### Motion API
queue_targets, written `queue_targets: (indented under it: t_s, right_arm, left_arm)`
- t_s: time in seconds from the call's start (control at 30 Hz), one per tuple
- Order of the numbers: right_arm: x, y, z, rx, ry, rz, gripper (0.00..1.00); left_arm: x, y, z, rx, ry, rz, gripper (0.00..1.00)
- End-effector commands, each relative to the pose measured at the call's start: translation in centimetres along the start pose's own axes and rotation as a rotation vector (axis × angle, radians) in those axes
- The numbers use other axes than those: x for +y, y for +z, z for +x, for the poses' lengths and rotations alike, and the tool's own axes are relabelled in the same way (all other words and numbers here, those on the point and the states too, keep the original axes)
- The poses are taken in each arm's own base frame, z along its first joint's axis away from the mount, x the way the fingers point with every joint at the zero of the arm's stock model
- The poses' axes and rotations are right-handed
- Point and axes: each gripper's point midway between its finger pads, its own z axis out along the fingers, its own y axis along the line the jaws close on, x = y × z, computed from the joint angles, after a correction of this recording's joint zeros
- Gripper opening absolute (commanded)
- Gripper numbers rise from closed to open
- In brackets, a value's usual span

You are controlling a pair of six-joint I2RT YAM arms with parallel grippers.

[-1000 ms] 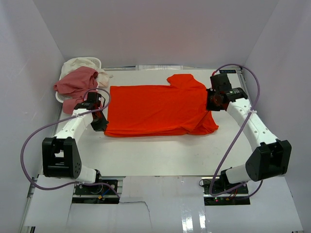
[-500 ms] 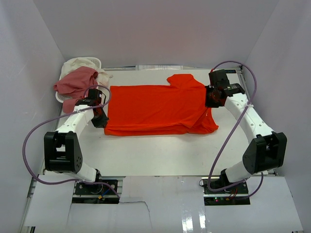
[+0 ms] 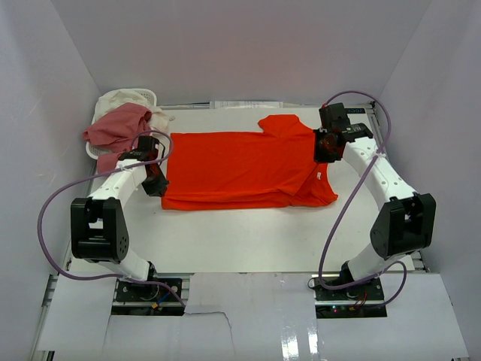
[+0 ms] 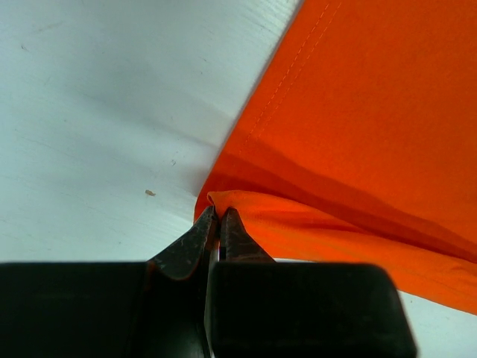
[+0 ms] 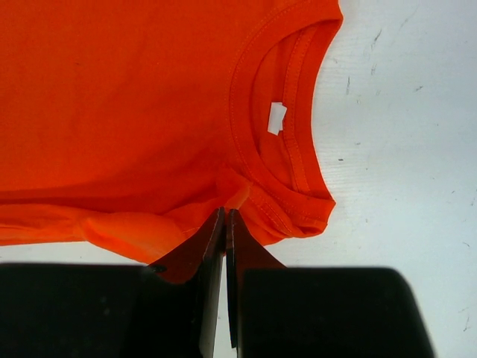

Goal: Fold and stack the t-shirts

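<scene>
A bright orange-red t-shirt [image 3: 240, 169] lies spread across the middle of the table, neck to the right, with its near edge doubled over. My left gripper [image 3: 156, 180] is shut on the shirt's left hem corner [image 4: 223, 200]; in the left wrist view the left gripper [image 4: 218, 214] pinches a fold of fabric. My right gripper [image 3: 324, 149] is shut on cloth just beside the collar [image 5: 292, 160]; the right gripper [image 5: 225, 215] shows its fingers closed on a raised pleat. A dusty pink t-shirt [image 3: 116, 128] and a cream-white one [image 3: 124, 98] are heaped at the far left.
A small white plastic basket [image 3: 92, 151] holds the pink and cream shirts in the far left corner. White walls enclose the table on three sides. Purple cables loop off both arms. Bare table shows in front of the orange shirt.
Both grippers have moved a little toward the far side, each still holding the orange shirt. The shirt's near edge has drawn back with them.
</scene>
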Motion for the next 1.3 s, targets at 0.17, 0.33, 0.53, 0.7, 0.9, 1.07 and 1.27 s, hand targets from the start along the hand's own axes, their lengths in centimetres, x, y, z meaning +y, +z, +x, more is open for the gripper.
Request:
queue_targets:
  t_s: [0.17,0.33,0.53,0.7,0.9,1.07,1.27]
  right_arm:
    - [0.9,-0.9,-3.5,-0.085,-0.005,-0.042,0.08]
    - [1.3,-0.8,-4.0,-0.089,-0.008,-0.058,0.08]
    - [2.0,-0.3,-4.5,-0.082,-0.021,-0.076,0.08]
    - [2.7,0.0,-5.1,-0.083,-0.035,-0.082,0.08]
    - [4.0,0.1,-5.8,-0.086,-0.060,-0.104,0.08]
    - [5.5,0.7,-5.2,-0.065,-0.095,-0.108,0.08]
    - [6.6,1.1,-5.1,-0.060,-0.115,-0.124,0.08]
  left_arm:
    - [-0.1,-0.8,-2.6,-0.081,-0.012,-0.011,0.00]
    - [-0.2,-0.7,-2.8,-0.082,-0.014,-0.012,0.00]
    - [-0.2,-0.5,-2.7,-0.074,-0.013,-0.015,0.00]
    - [-0.3,-0.3,-2.7,-0.072,-0.007,-0.016,0.00]
    - [-0.3,-0.1,-2.8,-0.070,-0.001,-0.019,0.00]
    - [-0.5,-0.1,-2.8,-0.067,-0.004,-0.012,0.00]
    - [-0.4,-0.2,-2.9,-0.075,-0.002,-0.016,0.00]
